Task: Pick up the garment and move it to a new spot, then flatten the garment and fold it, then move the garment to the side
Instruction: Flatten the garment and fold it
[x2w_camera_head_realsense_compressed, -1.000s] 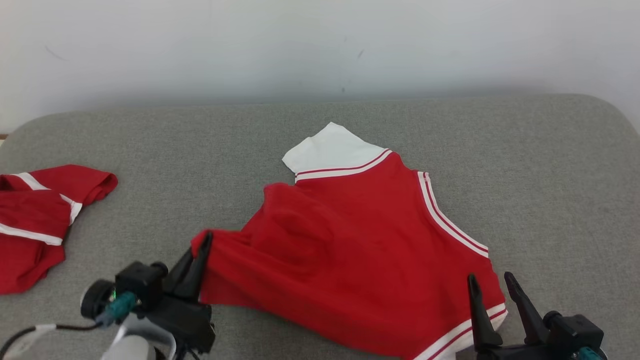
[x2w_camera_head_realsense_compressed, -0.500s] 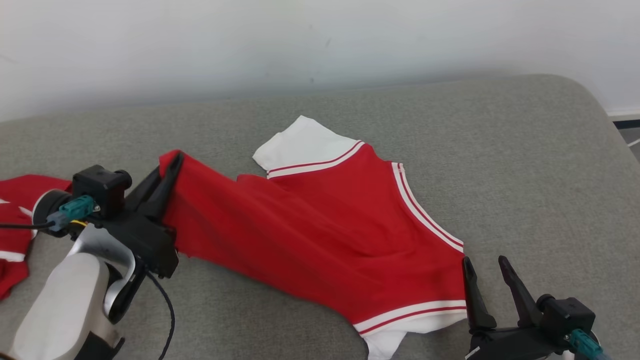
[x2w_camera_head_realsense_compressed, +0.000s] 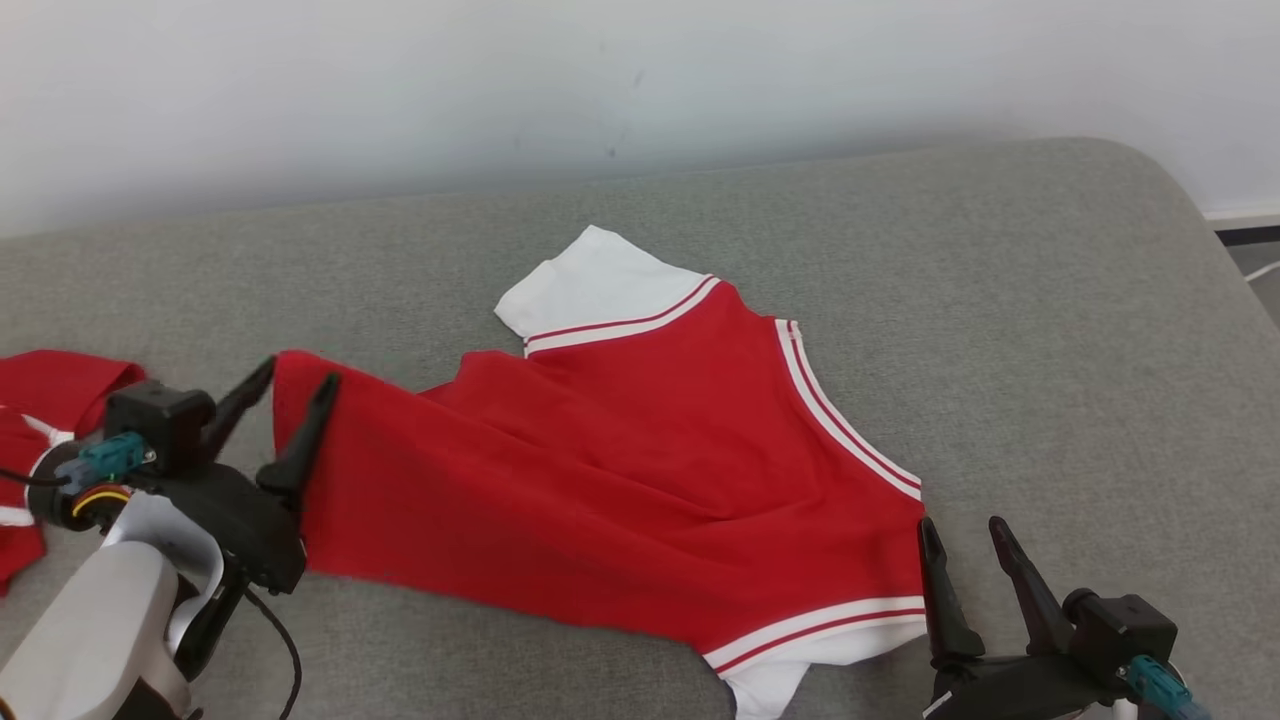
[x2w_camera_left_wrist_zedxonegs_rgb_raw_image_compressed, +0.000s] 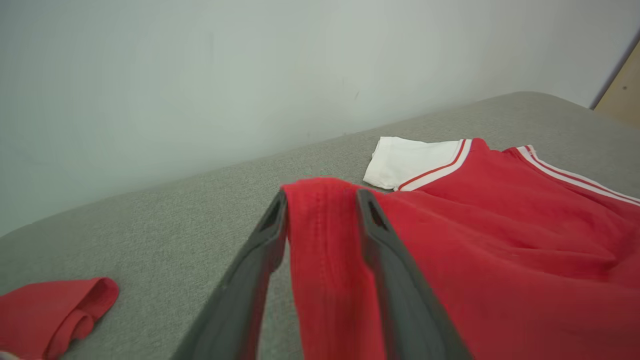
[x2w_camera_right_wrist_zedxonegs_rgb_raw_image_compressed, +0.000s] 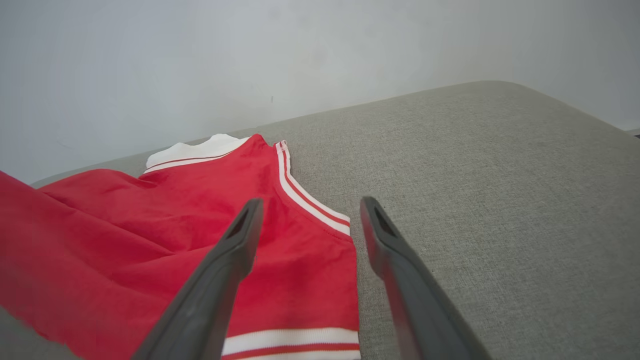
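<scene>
Left gripper (x2w_camera_head_realsense_compressed: 300, 371) parted; garment (x2w_camera_head_realsense_compressed: 620, 480) corner between

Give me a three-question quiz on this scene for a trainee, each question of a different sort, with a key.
1. True or false: the left tool is clamped shut on the red garment.
2. What colour is the garment's sleeve nearest the wall? A white, B blue, C black.
3. Name what lies at the left edge of the grey cushion, beyond the left tool.
Key: 1 false, its jaws stand apart with a cloth corner between them. 2 A. 3 a second red garment.
</scene>
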